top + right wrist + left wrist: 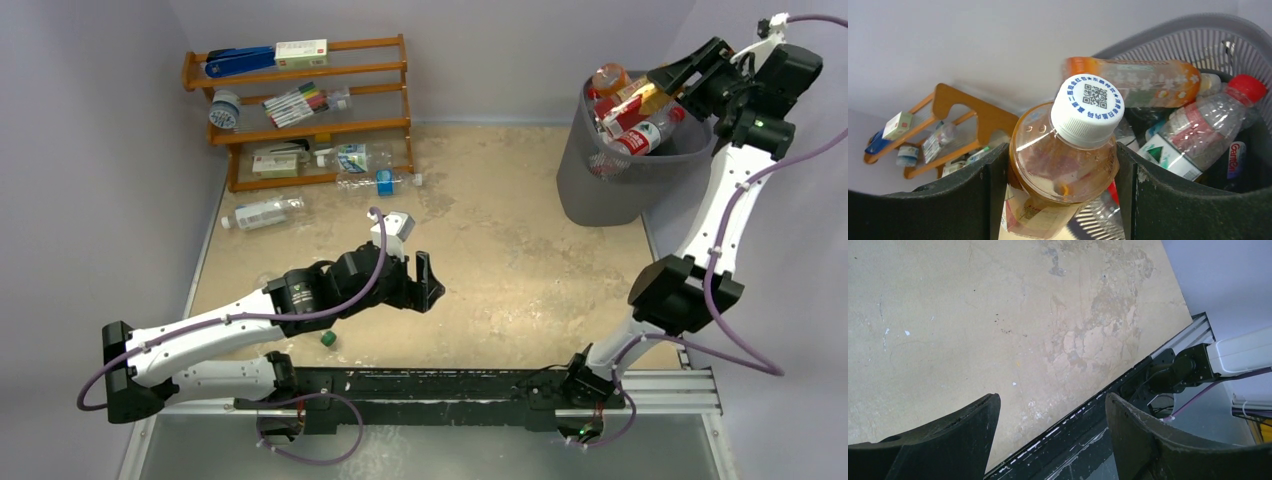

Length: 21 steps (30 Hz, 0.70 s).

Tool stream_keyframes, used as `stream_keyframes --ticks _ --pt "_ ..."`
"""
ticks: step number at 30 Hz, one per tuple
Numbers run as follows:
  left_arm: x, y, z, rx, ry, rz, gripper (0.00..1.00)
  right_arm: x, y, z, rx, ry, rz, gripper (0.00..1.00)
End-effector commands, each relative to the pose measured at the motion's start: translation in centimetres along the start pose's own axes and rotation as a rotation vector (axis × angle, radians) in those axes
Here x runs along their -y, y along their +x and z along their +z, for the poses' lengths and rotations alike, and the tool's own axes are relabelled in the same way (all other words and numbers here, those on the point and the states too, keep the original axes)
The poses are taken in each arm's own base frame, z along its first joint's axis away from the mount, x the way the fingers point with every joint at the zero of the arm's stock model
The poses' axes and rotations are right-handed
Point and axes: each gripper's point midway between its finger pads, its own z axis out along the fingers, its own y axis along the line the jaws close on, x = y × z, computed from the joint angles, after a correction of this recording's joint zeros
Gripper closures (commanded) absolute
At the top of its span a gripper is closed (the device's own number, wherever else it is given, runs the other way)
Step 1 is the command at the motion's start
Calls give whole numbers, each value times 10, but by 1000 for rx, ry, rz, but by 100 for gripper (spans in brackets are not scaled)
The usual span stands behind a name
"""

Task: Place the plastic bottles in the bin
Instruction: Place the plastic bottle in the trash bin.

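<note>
The dark grey wire-mesh bin point(600, 190) stands at 2 o'clock on the tan, scuffed counter point(510, 240) and is filled to the rim with plastic bottles. An orange-filled bottle with white flower print point(1133, 82) lies across the top. At 4 o'clock of it a clear bottle with a red cap point(1198, 130) leans on the mesh wall, its white label carrying a green triangle mark. Below that, a red label shows white lettering too cut off to read.

The right hand point(1063, 160) is at the 2 o'clock side of the bin's rim. It is clenched on an amber-tinted bottle with a white cap point(1048, 185), one finger pressed to each side of its shoulder. The cap bears a blue QR code ringed with blue Chinese characters, too small to read.

At 11 o'clock a brown wooden shelf rack point(300, 125) holds a blue stapler point(240, 62) and a white box point(301, 50) on its top shelf. Coloured-cap markers point(297, 102) lie on the next shelf and clear bottles point(352, 157) on the lowest. A clear bottle with a blue label point(384, 183) lies at the rack's foot. Another clear bottle with a white label point(262, 213) lies on its side on the counter at 10 o'clock, apart from the rack.

A small green cap point(328, 340) sits on the counter near the left arm. The left hand point(1053, 400) hangs over bare counter near the middle, released, with nothing between its fingers.
</note>
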Motion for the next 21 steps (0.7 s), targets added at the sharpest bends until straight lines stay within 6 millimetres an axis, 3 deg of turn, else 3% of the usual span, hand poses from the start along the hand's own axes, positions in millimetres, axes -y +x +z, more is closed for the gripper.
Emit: stream_keyframes --ticks 1,4,7,9,13,17,21 --pt "5 -11 -8 38 15 -17 23 9 -33 6 104 9 3 51" --pt "4 -13 -10 39 13 -18 23 25 -38 19 120 31 25 50" --pt "4 -13 -10 40 11 -19 23 38 -37 34 91 43 34 26" --pt "3 -12 -10 39 7 -19 23 43 -38 33 84 72 25 14" --pt "3 -10 -7 36 7 -22 23 40 -49 15 133 140 -33 1" --pt "7 -8 0 25 12 -21 23 40 -54 -2 147 209 -88 0" --pt "10 -5 8 14 19 -21 23 27 -58 -26 191 251 -158 0"
